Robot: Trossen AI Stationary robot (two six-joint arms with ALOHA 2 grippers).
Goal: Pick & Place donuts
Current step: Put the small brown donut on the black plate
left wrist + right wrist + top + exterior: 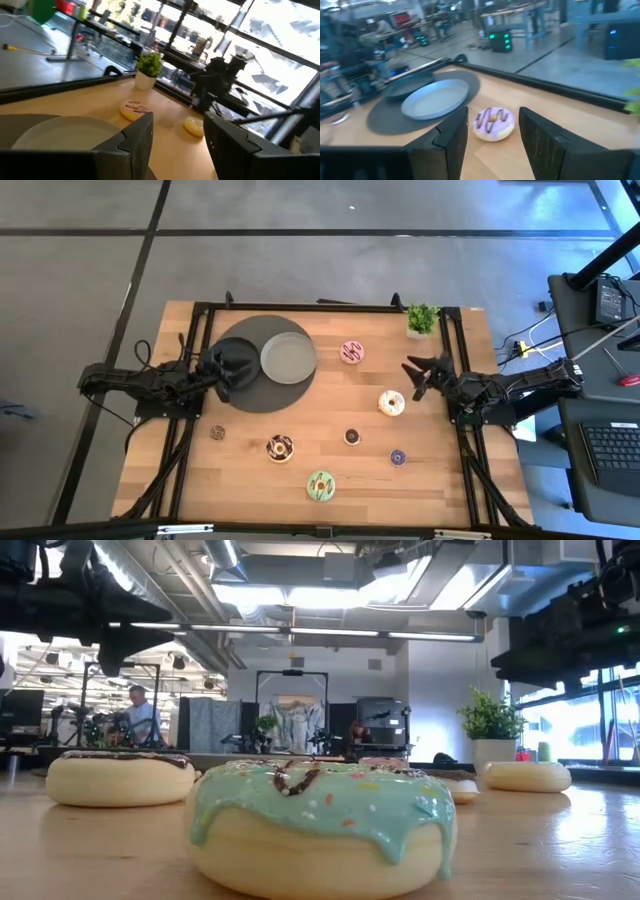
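Several toy donuts lie flat on the wooden table: pink point(352, 352), cream-white point(391, 402), chocolate point(279, 447), green point(320, 486), a tiny brown one point(352, 437), a tiny purple one point(397, 457) and a tiny tan one point(217, 433). My left gripper point(235, 370) is open above the dark disc's left part, pointing at the grey plate point(60, 132). My right gripper point(415, 372) is open at the table's right side, between the plant and the cream-white donut. In its wrist view the pink donut point(493, 123) lies ahead, beyond the open fingers point(492, 145). The green donut point(320, 825) fills the low view.
The grey round plate point(288, 358) rests on the right part of the large dark disc point(245, 385), at the table's far left. A small potted plant point(423, 318) stands at the far right corner. Dark rails run along the table's left and right sides.
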